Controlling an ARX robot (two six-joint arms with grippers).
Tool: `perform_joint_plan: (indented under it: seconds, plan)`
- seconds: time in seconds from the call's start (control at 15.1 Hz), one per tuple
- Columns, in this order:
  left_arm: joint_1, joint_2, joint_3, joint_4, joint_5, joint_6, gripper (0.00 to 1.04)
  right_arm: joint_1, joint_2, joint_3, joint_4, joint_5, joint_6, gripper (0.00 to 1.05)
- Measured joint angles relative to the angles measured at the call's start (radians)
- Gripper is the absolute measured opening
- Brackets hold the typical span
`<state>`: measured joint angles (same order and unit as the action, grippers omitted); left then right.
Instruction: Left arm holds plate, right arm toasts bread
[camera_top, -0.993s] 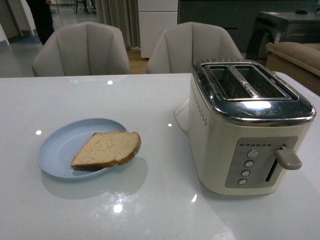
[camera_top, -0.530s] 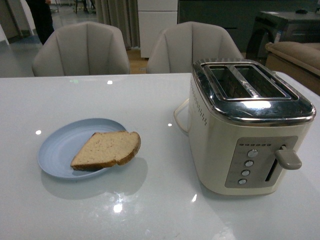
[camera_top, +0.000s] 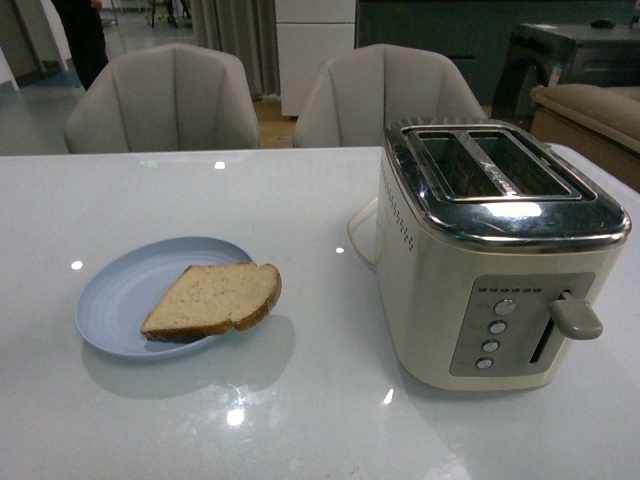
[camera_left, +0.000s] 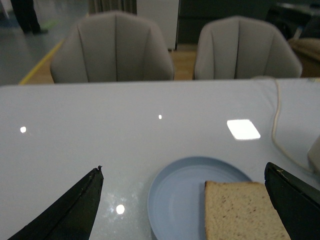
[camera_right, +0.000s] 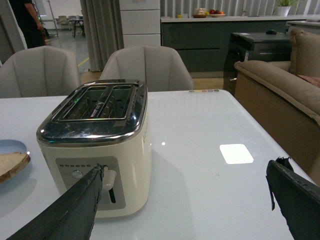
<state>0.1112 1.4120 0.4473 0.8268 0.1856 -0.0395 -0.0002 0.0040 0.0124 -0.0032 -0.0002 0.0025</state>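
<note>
A pale-blue plate (camera_top: 125, 290) lies on the white table at the left, with a half-slice of speckled brown bread (camera_top: 215, 298) on its right side, crust overhanging the rim. Neither arm shows in the front view. In the left wrist view my left gripper (camera_left: 184, 172) is open, its black fingers (camera_left: 75, 210) spread wide with the plate (camera_left: 172, 200) and the bread (camera_left: 240, 210) between and just beyond them. My right gripper (camera_right: 186, 172) is open too, over bare table beside the cream toaster (camera_right: 95, 145), one finger (camera_right: 70, 210) in front of its lever.
The cream and chrome toaster (camera_top: 490, 250) stands at the right with two empty slots on top and its lever (camera_top: 575, 318) up. Its white cord (camera_top: 355, 235) loops behind it. Two grey chairs (camera_top: 165, 100) stand at the table's far edge; a sofa (camera_right: 280, 95) lies to the right.
</note>
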Motion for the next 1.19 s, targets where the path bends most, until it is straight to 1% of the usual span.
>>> perform_joint_plan:
  seconds: [0.07, 0.13, 0.2, 0.46, 0.73, 0.93, 1.19]
  plan:
    - [0.000, 0.220, 0.114, -0.035, 0.017, 0.022, 0.98, 0.000, 0.000, 0.000, 0.000, 0.000, 0.000, 0.98]
    - [-0.001, 0.395, 0.234, -0.088, 0.014, 0.054, 0.98, 0.000, 0.000, 0.000, 0.000, 0.000, 0.000, 0.98]
    - [-0.007, 0.505, 0.337, -0.124, 0.014, 0.076, 0.98, 0.000, 0.000, 0.000, 0.000, 0.000, 0.000, 0.98]
    - [-0.011, 0.729, 0.529, -0.198, 0.025, 0.121, 0.98, 0.000, 0.000, 0.000, 0.000, 0.000, 0.000, 0.98]
    - [0.008, 0.829, 0.598, -0.195, 0.037, 0.122, 0.98, 0.000, 0.000, 0.000, 0.000, 0.000, 0.000, 0.98]
    - [0.018, 0.866, 0.600, -0.153, 0.075, 0.115, 0.98, 0.000, 0.000, 0.000, 0.000, 0.000, 0.000, 0.98]
    - [0.024, 0.899, 0.591, -0.132, 0.094, 0.119, 0.98, 0.000, 0.000, 0.000, 0.000, 0.000, 0.000, 0.98]
